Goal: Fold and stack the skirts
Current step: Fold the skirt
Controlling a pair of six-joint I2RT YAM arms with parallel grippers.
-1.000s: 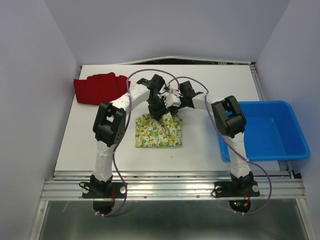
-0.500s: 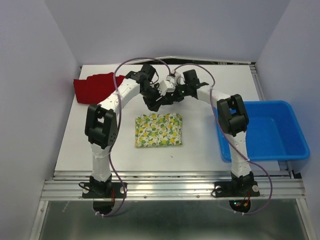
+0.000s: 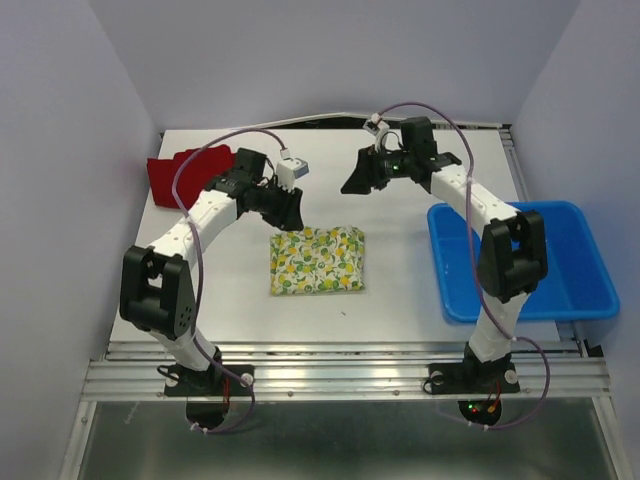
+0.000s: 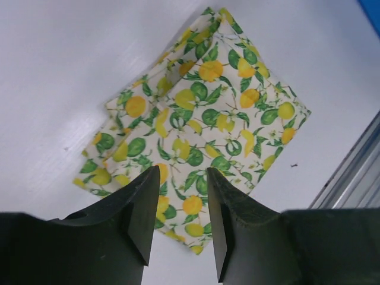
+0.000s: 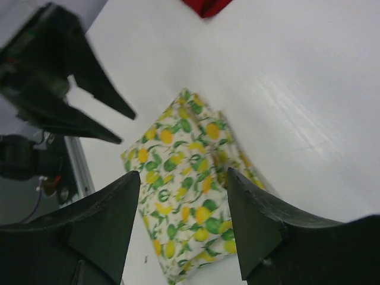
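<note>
The white table is taking up most of the view, with the blue plastic bin sitting at its right edge. The lemon-print skirt is lying folded into a neat rectangle mid-table, and the red skirt is lying bunched at the far left corner, well apart from it. My left gripper is hovering over the lemon one's far left side, jaws slightly apart and empty. My right gripper is hanging farther right, jaws spread wide, gripping nothing.
</note>
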